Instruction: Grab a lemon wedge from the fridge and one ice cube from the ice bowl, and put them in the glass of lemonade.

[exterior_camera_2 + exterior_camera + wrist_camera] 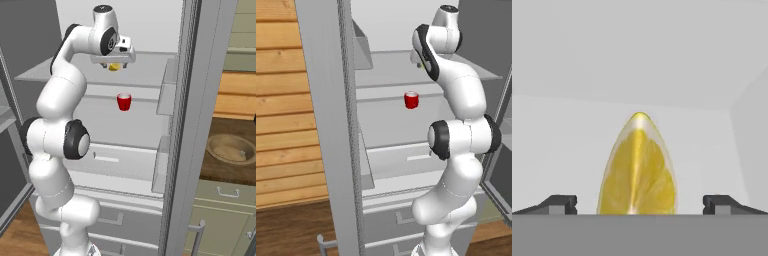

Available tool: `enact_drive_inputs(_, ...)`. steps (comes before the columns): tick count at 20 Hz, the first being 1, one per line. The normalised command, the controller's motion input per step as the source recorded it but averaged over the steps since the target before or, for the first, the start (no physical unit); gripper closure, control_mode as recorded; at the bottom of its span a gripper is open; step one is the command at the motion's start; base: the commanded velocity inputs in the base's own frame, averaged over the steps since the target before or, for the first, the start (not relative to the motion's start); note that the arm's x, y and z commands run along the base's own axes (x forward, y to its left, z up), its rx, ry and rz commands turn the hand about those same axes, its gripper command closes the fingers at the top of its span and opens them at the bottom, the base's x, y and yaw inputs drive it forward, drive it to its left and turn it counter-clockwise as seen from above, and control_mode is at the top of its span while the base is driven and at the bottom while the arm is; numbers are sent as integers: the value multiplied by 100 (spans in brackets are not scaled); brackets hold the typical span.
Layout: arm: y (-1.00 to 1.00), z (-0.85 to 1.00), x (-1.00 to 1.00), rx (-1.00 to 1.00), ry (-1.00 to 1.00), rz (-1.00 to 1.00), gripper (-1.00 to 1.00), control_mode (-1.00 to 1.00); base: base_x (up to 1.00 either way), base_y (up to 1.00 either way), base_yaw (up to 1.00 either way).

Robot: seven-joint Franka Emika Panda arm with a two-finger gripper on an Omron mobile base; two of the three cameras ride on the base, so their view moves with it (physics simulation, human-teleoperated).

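Inside the open fridge [150, 30], the claw [114, 64] hangs with its jaws spread as wide as they go and nothing in its grasp, poised directly over the lemon wedge [638, 167]. Seen from the hand, the wedge lies midway between the two fingertips [561, 204], its pointed end aimed away from the claw and daylight on either side. It rests on an upper shelf [145, 75] of the fridge, just below the claw. A small red cup [123, 101] stands on the next shelf down, below and slightly to one side, well clear of the reach. To take the wedge cleanly, the claw likely needs to drop straight down, stay centred, and close across the narrow width so the slippery piece does not squirt forward. Farther out, beyond the fridge door, the ice bowl [232, 148] waits on the dark counter [212, 172].
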Motion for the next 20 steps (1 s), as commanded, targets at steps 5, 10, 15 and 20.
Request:
enact_drive_inputs(5, 2, -43, -22, 0, 9, 0, -100, -100, 0, 0, 0)
enact_drive_inputs(10, 0, -17, -2, 0, 12, 0, 100, -100, 0, 0, 0)
enact_drive_inputs(15, 0, -1, 0, 0, 6, 0, 100, -100, 0, 0, 0)
enact_drive_inputs(20, 0, -13, -58, 1, -1, 1, 100, -100, 0, 0, 0)
